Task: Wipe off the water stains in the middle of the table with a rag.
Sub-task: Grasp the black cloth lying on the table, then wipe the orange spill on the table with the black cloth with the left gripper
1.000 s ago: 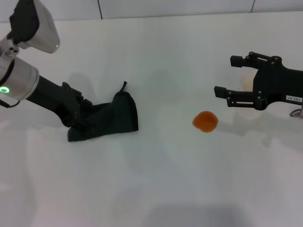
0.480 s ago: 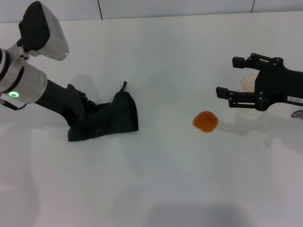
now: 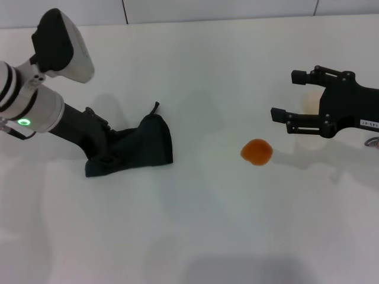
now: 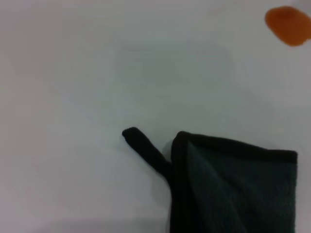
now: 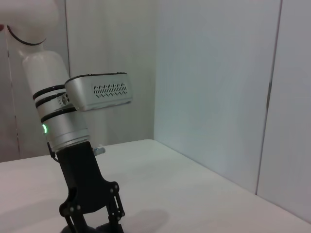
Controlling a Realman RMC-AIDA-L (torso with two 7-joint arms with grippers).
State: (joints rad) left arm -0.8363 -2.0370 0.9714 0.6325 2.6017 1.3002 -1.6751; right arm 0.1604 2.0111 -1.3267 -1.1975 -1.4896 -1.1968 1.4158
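The orange water stain point(image 3: 256, 152) lies right of the middle of the white table point(image 3: 195, 225). It also shows in the left wrist view point(image 4: 289, 25). The dark rag point(image 3: 139, 148) lies on the left of the table, its loop tag point(image 3: 156, 107) pointing away from me. The rag point(image 4: 233, 189) and loop tag point(image 4: 146, 148) also show in the left wrist view. My left gripper point(image 3: 99, 155) is down on the rag's left end, still partly open and closing; it also shows in the right wrist view point(image 5: 92, 218). My right gripper point(image 3: 285, 94) is open, above the table, right of the stain.
A white paper cup point(image 3: 309, 104) stands partly hidden behind my right gripper's fingers. Pale wall panels point(image 5: 214, 87) stand behind the table's far edge. Bare tabletop lies between the rag and the stain.
My left arm's wrist has swung right and more upright while its gripper stays on the rag. The rag and stain have not moved. My right gripper shifted slightly right.
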